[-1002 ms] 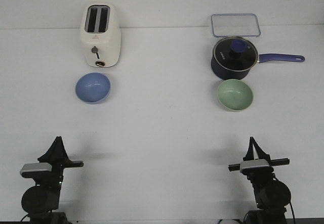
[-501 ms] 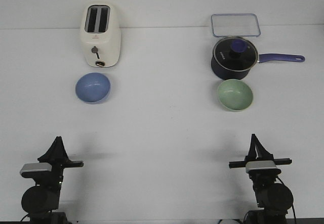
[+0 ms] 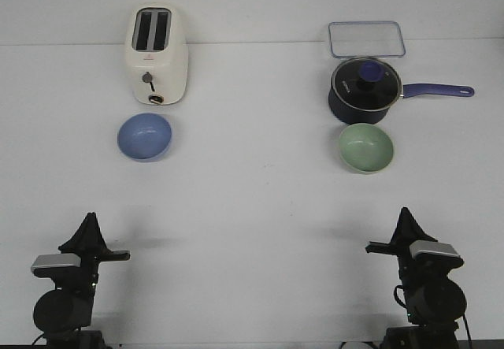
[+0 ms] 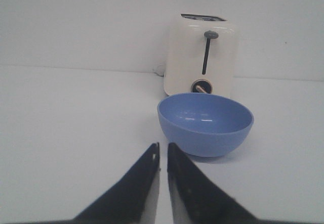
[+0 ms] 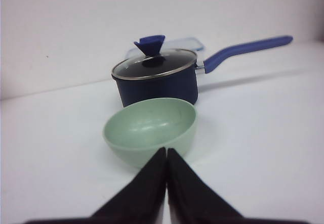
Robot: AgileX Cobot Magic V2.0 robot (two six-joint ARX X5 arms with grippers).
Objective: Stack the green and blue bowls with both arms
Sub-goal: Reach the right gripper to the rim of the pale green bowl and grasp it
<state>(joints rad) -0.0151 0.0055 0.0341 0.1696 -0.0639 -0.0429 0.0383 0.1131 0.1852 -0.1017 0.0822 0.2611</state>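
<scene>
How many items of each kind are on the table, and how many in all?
Bowls: 2, blue bowl and green bowl
Toaster: 1
Saucepan with lid: 1
Clear plastic container: 1
Total: 5

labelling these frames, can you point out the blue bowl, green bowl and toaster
blue bowl (image 3: 144, 136), front view, middle of its inside
green bowl (image 3: 366, 146), front view, middle of its inside
toaster (image 3: 159, 67), front view, front face above the lever
</scene>
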